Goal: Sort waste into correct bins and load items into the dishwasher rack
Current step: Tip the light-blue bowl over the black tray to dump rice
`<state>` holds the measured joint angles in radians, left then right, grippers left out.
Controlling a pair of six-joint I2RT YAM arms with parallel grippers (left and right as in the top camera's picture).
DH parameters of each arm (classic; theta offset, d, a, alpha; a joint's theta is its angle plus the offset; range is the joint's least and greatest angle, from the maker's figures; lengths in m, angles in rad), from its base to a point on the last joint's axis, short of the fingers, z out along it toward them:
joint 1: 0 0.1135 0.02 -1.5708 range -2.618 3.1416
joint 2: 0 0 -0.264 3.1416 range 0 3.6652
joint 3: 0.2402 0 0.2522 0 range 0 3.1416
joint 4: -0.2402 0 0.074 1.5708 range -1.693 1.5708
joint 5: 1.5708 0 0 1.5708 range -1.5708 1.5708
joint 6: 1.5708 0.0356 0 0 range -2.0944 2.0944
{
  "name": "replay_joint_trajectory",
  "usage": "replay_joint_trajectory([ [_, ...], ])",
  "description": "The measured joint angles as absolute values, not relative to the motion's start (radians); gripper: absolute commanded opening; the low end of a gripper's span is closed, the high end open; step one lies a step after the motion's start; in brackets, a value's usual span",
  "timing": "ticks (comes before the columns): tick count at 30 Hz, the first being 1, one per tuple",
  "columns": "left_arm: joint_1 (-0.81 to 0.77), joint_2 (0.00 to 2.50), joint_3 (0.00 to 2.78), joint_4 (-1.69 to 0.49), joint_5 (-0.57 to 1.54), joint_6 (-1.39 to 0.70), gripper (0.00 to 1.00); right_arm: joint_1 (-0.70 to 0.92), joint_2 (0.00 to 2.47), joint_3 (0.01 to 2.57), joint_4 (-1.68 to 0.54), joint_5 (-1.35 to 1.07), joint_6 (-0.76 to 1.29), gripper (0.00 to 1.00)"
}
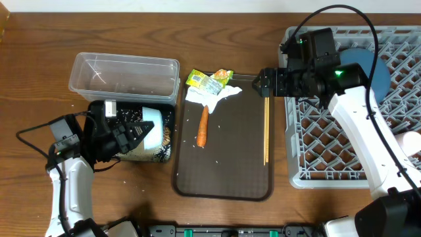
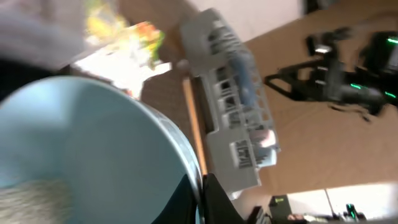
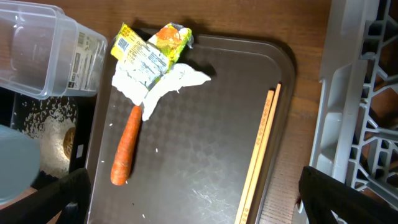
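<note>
– Black left gripper (image 1: 136,131) first: what has it got?
– It is clamped on the rim of the one white bowl (image 1: 152,125). The bowl lies tipped on its side over the one shallow black bin (image 1: 169,122), toward the tabletop's left edge. Loose white rice grains (image 3: 43,112), too many to count, speckle the bin floor around one brown food lump (image 3: 67,144).
– What is just behind that?
– One clear plastic tub (image 1: 125,76), right up against the bin on the side of the tabletop's far edge.
– And the other arm?
– The right gripper (image 1: 261,82) has its jaws spread wide with nothing between them. It hangs over the far right corner of the one dark-brown tray (image 1: 230,158), at mid-tabletop.
– What lies on the tray?
– Two wooden chopsticks (image 1: 266,131) lie side by side along its right edge. One orange carrot (image 1: 202,126) lies left of centre. Its far end touches one crumpled white napkin (image 1: 214,97) near the far left corner. Two green-yellow snack wrappers (image 1: 209,80) rest on the napkin. A few stray grains dot the tray.
– Beyond the tray?
– One grey dishwasher rack (image 1: 322,151) fills the tabletop's right edge. It holds one dark-blue plate (image 1: 380,72), partly hidden by the arm. One small white cup (image 1: 413,141) sits at its right side, cut off by the picture edge.
</note>
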<state>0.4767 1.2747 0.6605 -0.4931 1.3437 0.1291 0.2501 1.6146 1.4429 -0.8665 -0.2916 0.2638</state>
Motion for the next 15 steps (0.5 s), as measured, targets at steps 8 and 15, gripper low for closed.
replay_joint_trajectory([
  [8,0.474,1.275,0.659,-0.510,1.318,0.139,0.06,0.250,1.615,1.443,-0.866,-0.292,0.264,0.99],
  [15,0.473,1.275,0.655,-0.512,1.347,0.162,0.06,0.250,1.615,1.443,-0.859,-0.292,0.264,0.99],
])
